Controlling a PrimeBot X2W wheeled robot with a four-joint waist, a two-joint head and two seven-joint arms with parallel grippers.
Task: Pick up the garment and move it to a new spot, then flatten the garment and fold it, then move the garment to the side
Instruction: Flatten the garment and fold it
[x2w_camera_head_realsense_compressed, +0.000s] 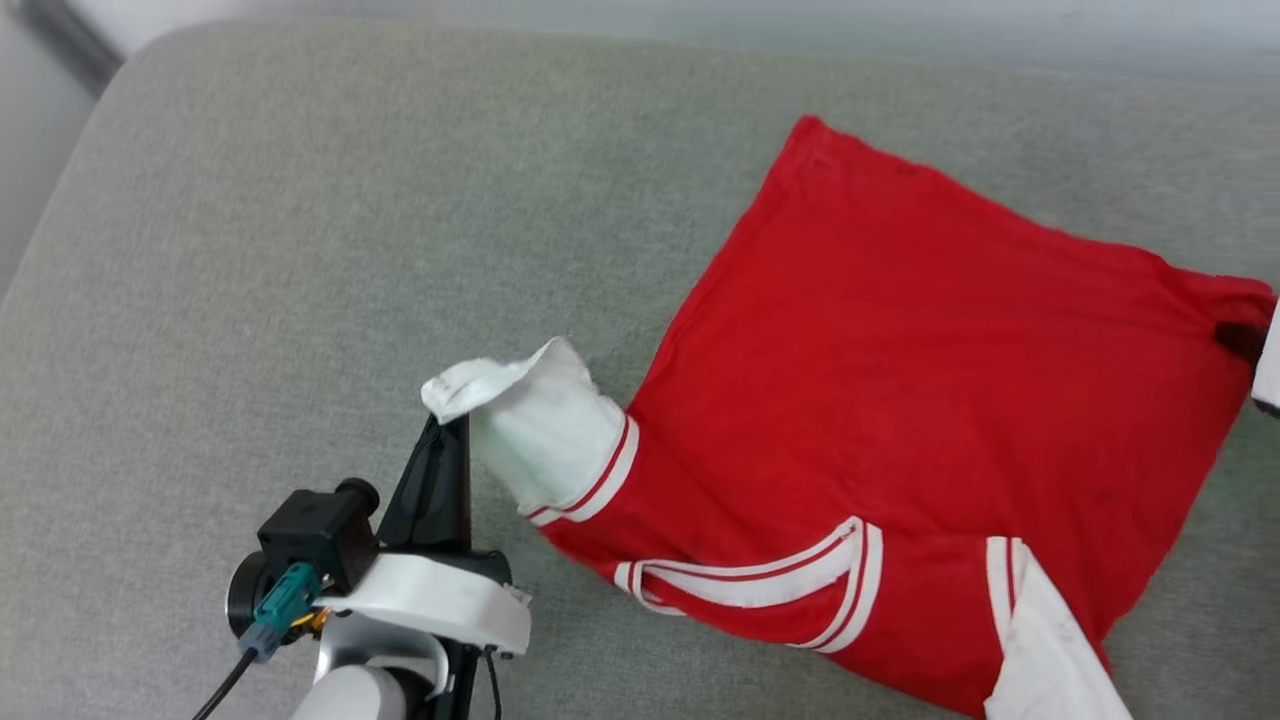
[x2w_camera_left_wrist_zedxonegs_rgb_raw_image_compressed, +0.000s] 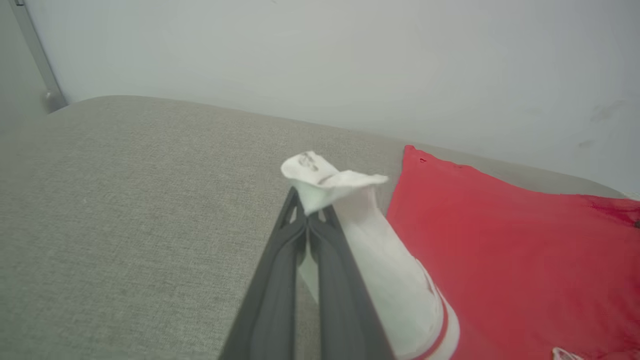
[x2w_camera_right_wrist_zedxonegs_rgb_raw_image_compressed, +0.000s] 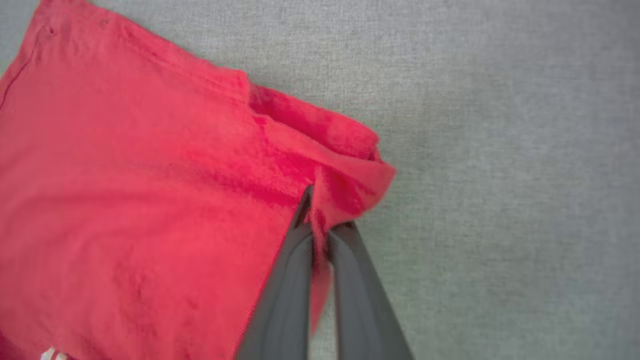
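Left gripper (x2w_camera_left_wrist_zedxonegs_rgb_raw_image_compressed: 306, 217) pinches the garment (x2w_camera_head_realsense_compressed: 900, 380) by its white sleeve (x2w_camera_left_wrist_zedxonegs_rgb_raw_image_compressed: 325, 180) at the fingertips, right gripper (x2w_camera_right_wrist_zedxonegs_rgb_raw_image_compressed: 320, 225) clamps a red corner (x2w_camera_right_wrist_zedxonegs_rgb_raw_image_compressed: 360, 175), likely to lift it spread.

A home-like room is suggested: a grey upholstered cushion (x2w_camera_head_realsense_compressed: 300, 250) with a rounded corner is set against a plain pale wall (x2w_camera_left_wrist_zedxonegs_rgb_raw_image_compressed: 350, 60), and a garment (x2w_camera_head_realsense_compressed: 900, 350) is spread on it. Home or lab cannot be told.

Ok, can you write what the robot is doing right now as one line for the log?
garment: spread on grey cushion | left hand: shut on its white sleeve | right hand: shut on its red corner
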